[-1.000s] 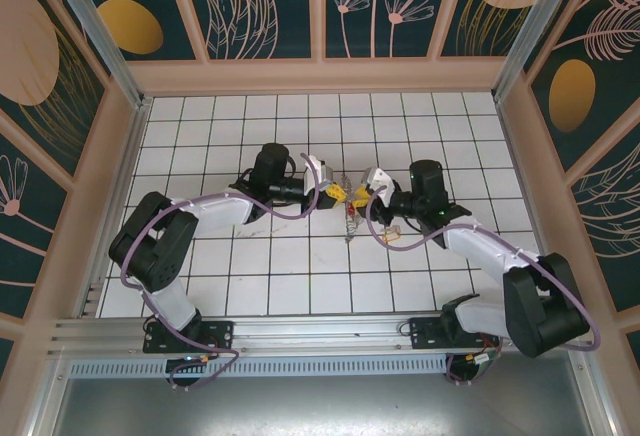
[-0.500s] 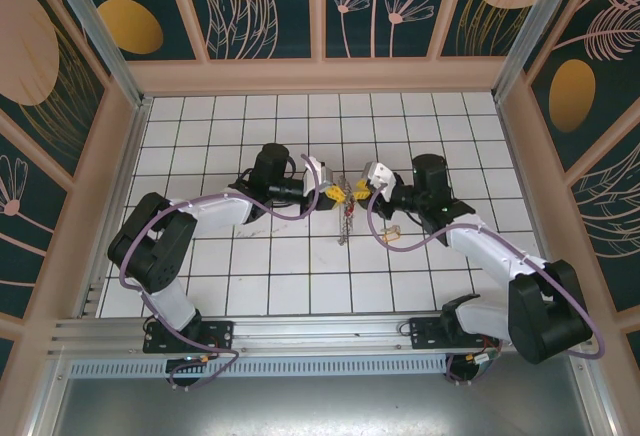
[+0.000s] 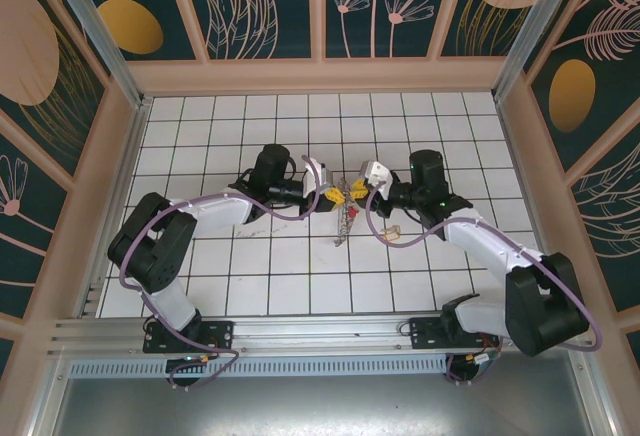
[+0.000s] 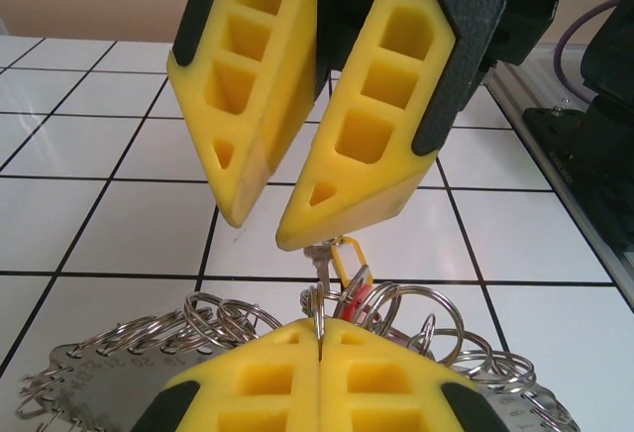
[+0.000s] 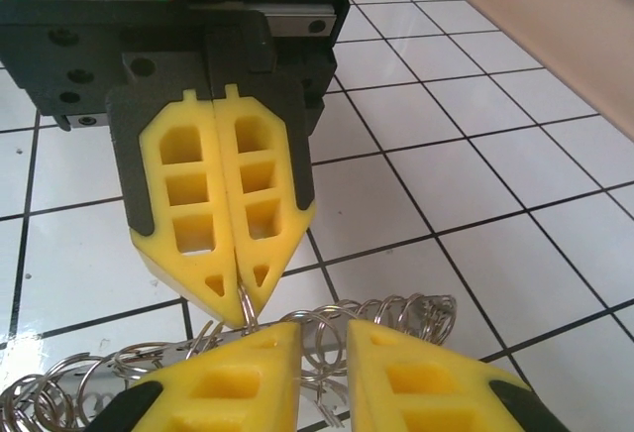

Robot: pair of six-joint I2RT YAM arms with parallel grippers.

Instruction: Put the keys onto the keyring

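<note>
Left claw [image 4: 319, 328] is clamped on the keyring [image 4: 223, 311] wire. Right claw [image 4: 265, 232] hangs parted just above the keyring. The keys [image 4: 355, 288] dangle against it, nearest the right claw's tips.

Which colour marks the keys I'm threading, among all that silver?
Red and yellow on the keys, clearest in the left wrist view.

Top external looks down from above and behind the bases over the whole table [image 3: 250, 286]; both wrist cameras, low and close, face each other across the keyring [image 4: 213, 313] at table centre.
</note>
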